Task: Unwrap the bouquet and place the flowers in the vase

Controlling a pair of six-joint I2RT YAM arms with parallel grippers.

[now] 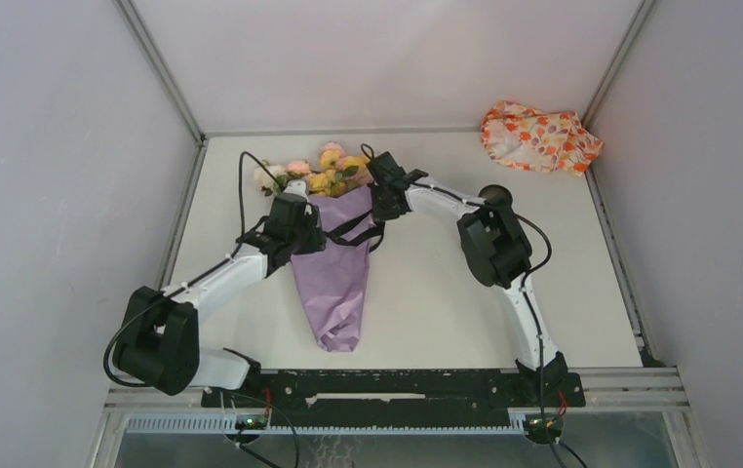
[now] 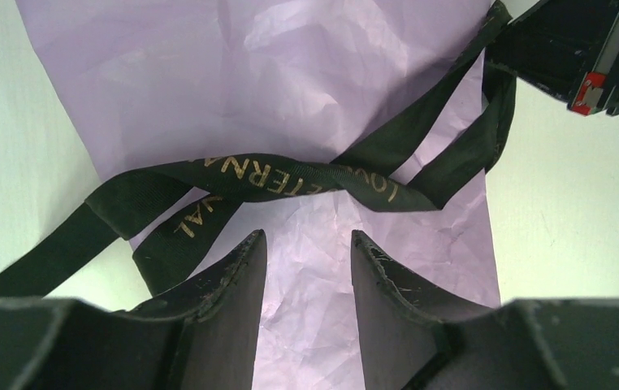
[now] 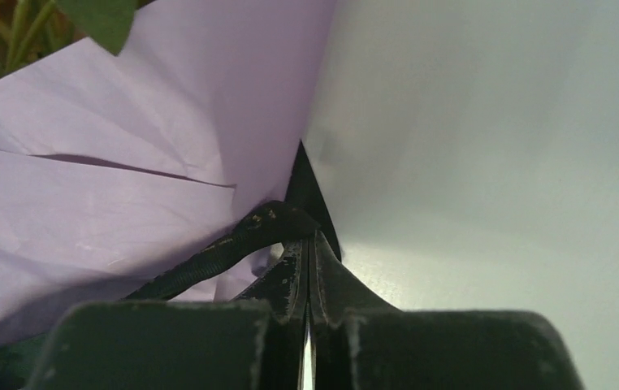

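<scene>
Bouquet (image 2: 290, 81) in crinkled matt paper, woven cloth ribbon (image 2: 290, 175), smooth table (image 1: 426, 292)

The bouquet (image 1: 333, 278) lies flat on the table (image 1: 426, 292), pointed end toward the near edge and open end toward the far side. Its wrapping is creased lilac paper (image 2: 290, 73). A black ribbon (image 2: 290, 175) with gold lettering (only partly legible) crosses the paper, twisted and slack, with its loops reaching past both paper edges. The flowers (image 1: 327, 168), in yellow, pink and cream, protrude from the open end. The vase (image 1: 495, 194) is black, stands to the right of the bouquet, apart from it, and is mostly hidden.
</scene>
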